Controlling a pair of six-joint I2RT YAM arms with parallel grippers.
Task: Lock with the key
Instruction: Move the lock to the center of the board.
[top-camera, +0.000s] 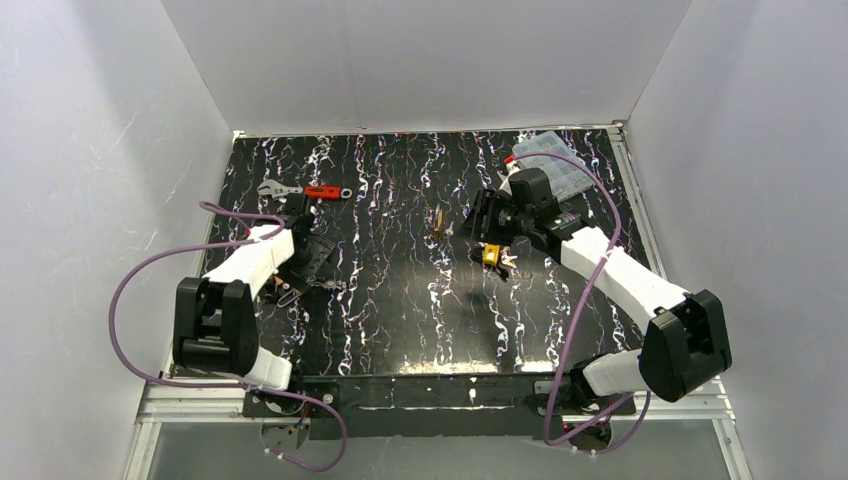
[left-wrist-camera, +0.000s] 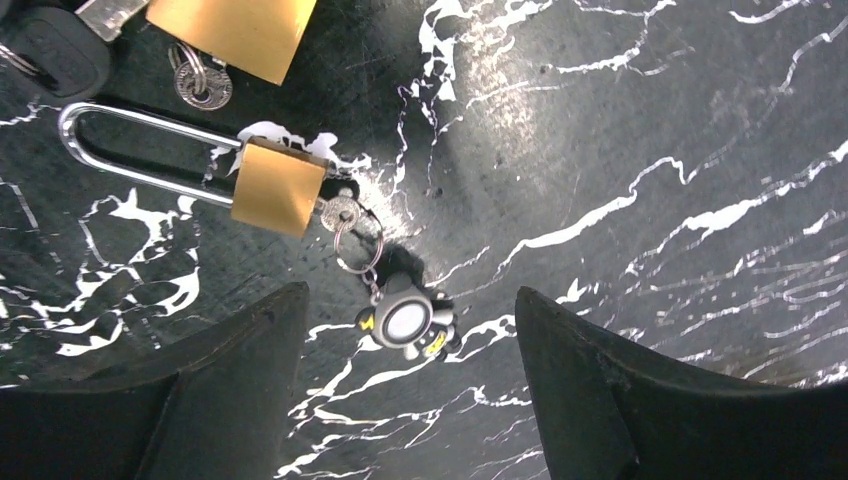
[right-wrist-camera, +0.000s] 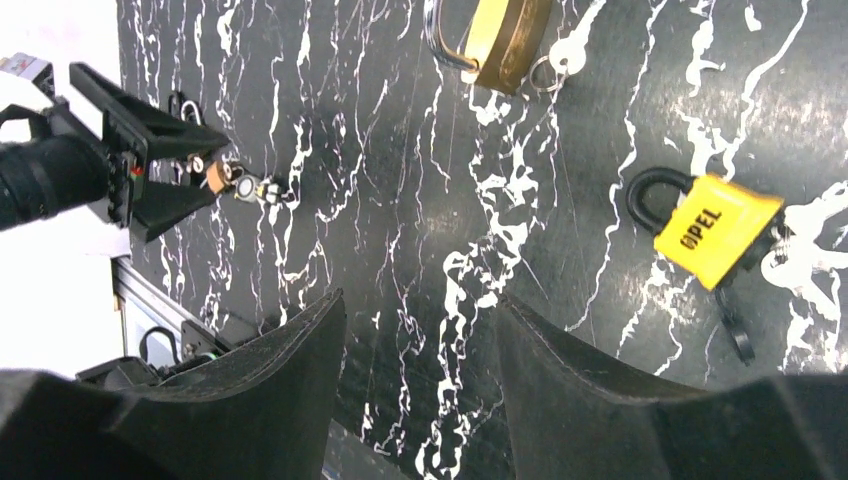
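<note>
The lock (left-wrist-camera: 275, 187) is a small brass padlock with a long thin silver shackle, lying flat on the black marbled table. The key (left-wrist-camera: 338, 211) sits at its keyhole end, with a ring and a small grey charm (left-wrist-camera: 405, 322) trailing from it. My left gripper (left-wrist-camera: 408, 300) is open and empty, hovering just above the charm, jaws either side of it. In the top view the lock (top-camera: 288, 292) lies beside my left gripper (top-camera: 305, 260). My right gripper (right-wrist-camera: 420, 300) is open and empty over bare table at the right (top-camera: 487, 225).
A second brass padlock (left-wrist-camera: 235, 30) and a black key head (left-wrist-camera: 55, 55) lie just beyond the lock. A yellow padlock (right-wrist-camera: 715, 228) and another brass padlock (right-wrist-camera: 505, 40) lie near my right gripper. A red-handled wrench (top-camera: 305, 190) and a clear compartment box (top-camera: 560, 160) are at the back.
</note>
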